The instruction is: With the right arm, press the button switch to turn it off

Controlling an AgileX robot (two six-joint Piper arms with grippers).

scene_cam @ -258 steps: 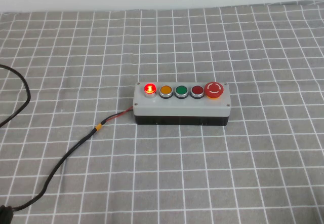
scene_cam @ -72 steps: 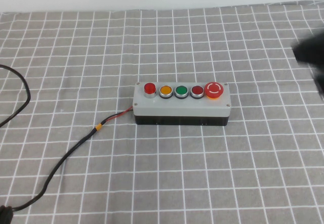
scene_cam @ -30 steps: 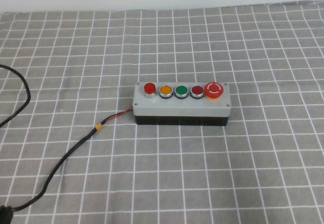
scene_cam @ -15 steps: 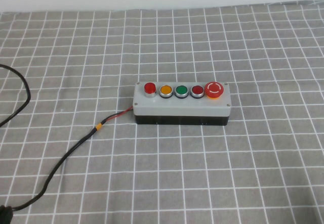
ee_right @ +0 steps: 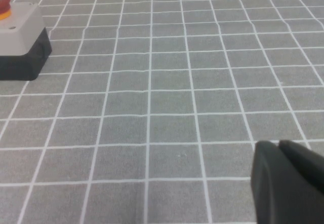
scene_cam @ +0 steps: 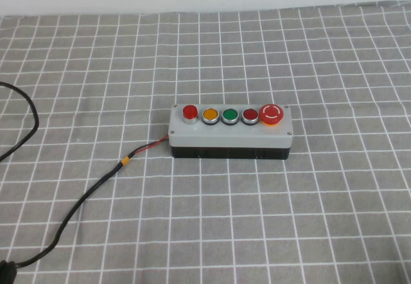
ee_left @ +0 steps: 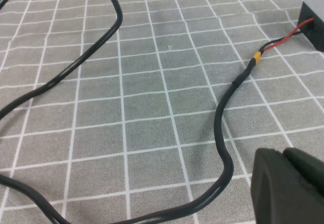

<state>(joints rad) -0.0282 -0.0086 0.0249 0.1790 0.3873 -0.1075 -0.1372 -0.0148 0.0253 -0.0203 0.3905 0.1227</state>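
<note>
The button switch (scene_cam: 190, 112) is the leftmost of five buttons on the grey box (scene_cam: 231, 134) at the table's middle; its light is off. No arm shows over the table in the high view. My right gripper (ee_right: 279, 144) shows only in the right wrist view, shut and empty, low over the checked cloth and well apart from the box's end (ee_right: 23, 29) with the mushroom stop button (ee_right: 3, 2). My left gripper (ee_left: 283, 153) is shut and empty beside the black cable (ee_left: 223, 133).
Orange (scene_cam: 210, 114), green (scene_cam: 230, 114) and darker red (scene_cam: 250, 114) buttons and the big red stop button (scene_cam: 271, 114) sit in the row. A black cable (scene_cam: 96, 187) with red wire runs from the box's left end to the front left. Grey checked cloth (scene_cam: 289, 220) covers the table.
The button switch was lit 8.6 s ago and is unlit now. A dark blurred arm at the right edge 2.4 s ago has left the high view. Nothing differs over the last second.
</note>
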